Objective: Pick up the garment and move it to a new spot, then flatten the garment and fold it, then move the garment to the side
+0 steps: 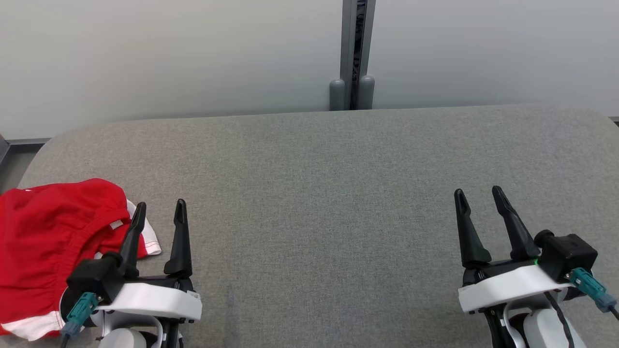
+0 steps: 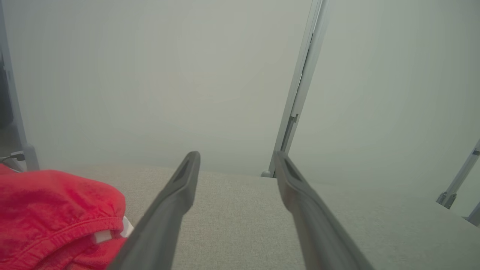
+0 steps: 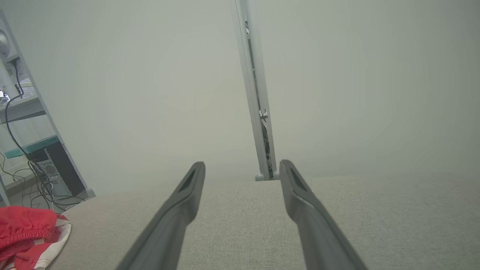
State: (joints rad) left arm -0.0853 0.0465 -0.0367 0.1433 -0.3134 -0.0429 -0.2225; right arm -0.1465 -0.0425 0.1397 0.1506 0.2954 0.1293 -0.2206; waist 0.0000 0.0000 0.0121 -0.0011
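Soft, even light falls from above in the head view, which is sharp: the tabletop (image 1: 309,159) weave reads clearly ahead of the left pincer (image 1: 161,204) and right pincer (image 1: 478,190), and shadows are faint and soft-edged. Both wrist views are milky and low in contrast. There the fingers (image 2: 165,217) blur toward the lens, the post (image 2: 300,90) beyond them leans with wide-angle bend, but the garment (image 2: 56,210) to their left stays vivid red.

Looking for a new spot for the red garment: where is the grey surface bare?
The grey surface is bare across the middle, between the left gripper and the right gripper, and back to the wall. The near left corner is crowded: the red garment lies bunched there.
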